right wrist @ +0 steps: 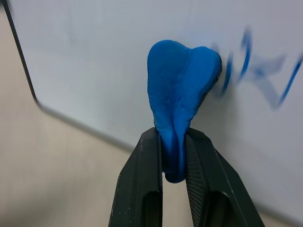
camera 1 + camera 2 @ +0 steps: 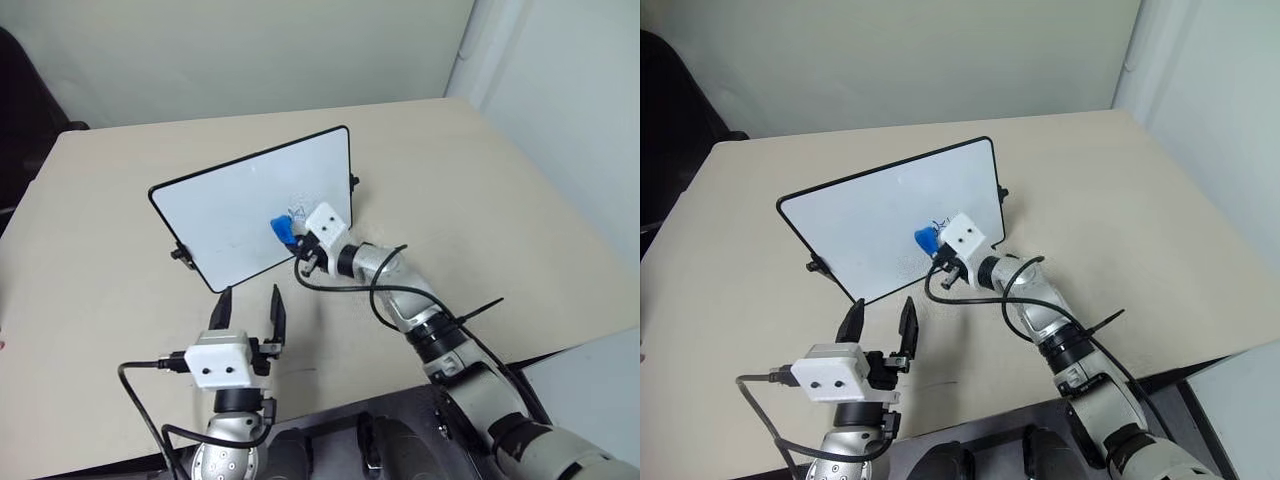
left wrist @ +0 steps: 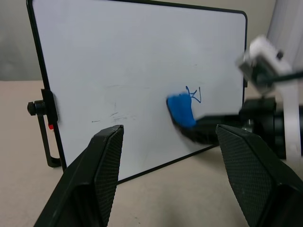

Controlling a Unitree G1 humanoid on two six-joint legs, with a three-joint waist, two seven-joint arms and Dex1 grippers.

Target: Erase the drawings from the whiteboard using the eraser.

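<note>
Beige worktop [image 2: 500, 200] runs under everything we see, with a pale wall behind it. On it the whiteboard [image 2: 240, 200] stands propped and tilted back, black knobs on its sides. We find the drawings [image 3: 193, 94], a few thin blue strokes, low on the board toward its right edge. Our right pincer [image 1: 173, 163] is clenched on the eraser [image 1: 180, 85], a squashed blue lump pressed against the board just beside those strokes. Our left pincer [image 2: 248, 318] hangs released before the board's lower edge, its fingers [image 3: 102, 175] spread wide and grasping nothing.
</note>
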